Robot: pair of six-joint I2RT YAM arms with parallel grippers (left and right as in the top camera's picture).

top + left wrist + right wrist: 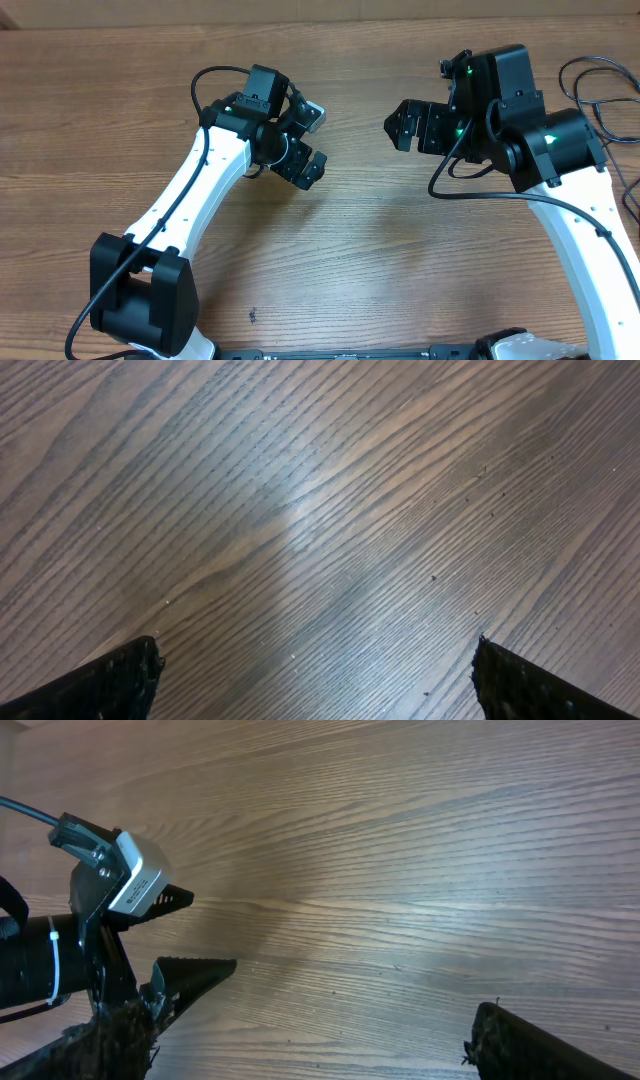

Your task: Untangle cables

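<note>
Thin black cables (600, 62) lie in loose loops at the far right edge of the table, behind my right arm and partly cut off by the frame. My left gripper (318, 140) is open and empty over bare wood at centre-left; its wrist view (315, 670) shows only wood between the fingertips. My right gripper (392, 125) is open and empty, facing the left gripper across a gap. Its wrist view (315, 1020) shows bare wood and the left gripper (205, 932) at the left. No cable shows in the left wrist view.
The wooden table (340, 250) spans the whole view. The left arm's base (140, 295) stands at the front left. The right arm's white link (590, 240) runs down the right side. Thick black robot wires hang along both arms.
</note>
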